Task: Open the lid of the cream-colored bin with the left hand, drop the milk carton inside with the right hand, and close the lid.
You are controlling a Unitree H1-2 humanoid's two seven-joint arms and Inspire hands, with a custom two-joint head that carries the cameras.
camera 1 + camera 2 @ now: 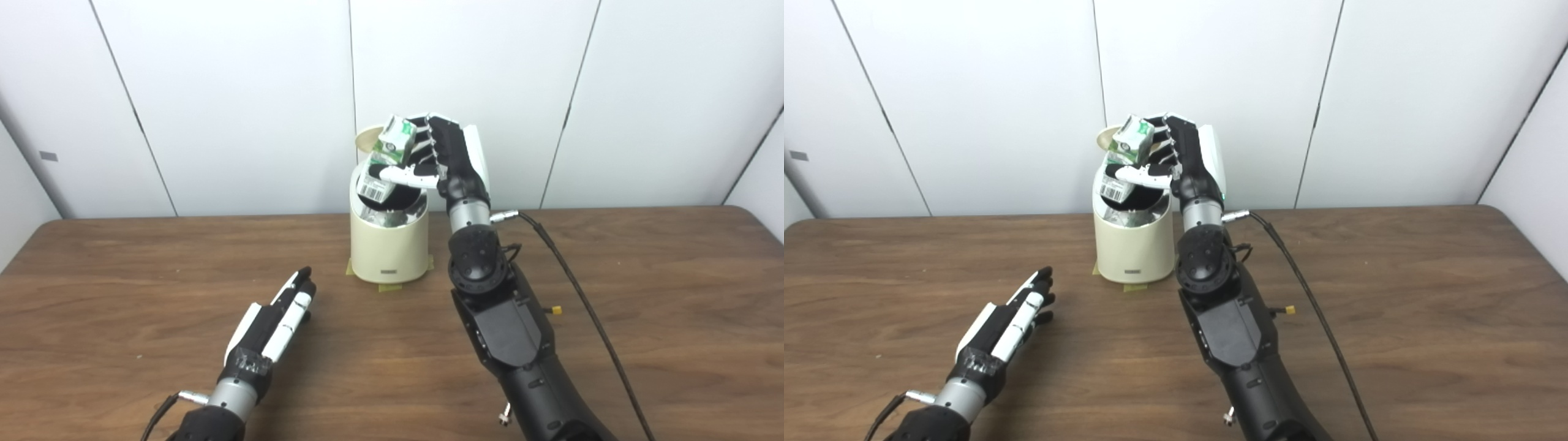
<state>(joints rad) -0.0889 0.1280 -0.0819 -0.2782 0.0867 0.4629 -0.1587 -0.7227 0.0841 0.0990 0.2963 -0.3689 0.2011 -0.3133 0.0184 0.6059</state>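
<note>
The cream-colored bin (388,251) stands at the back middle of the wooden table, its lid (367,139) tipped up behind the opening. My right hand (444,160) is shut on the green-and-white milk carton (387,160), holding it tilted just above the bin's open mouth, its barcode end pointing down into the rim. My left hand (278,321) lies low over the table, in front of and to the left of the bin. Its fingers are stretched out, it holds nothing, and it is not touching the bin. Shiny lining shows inside the bin.
Yellow tape patches (389,286) mark the bin's foot. A black cable (576,288) runs from my right wrist across the table on the right. White wall panels stand close behind the table's (661,294) back edge.
</note>
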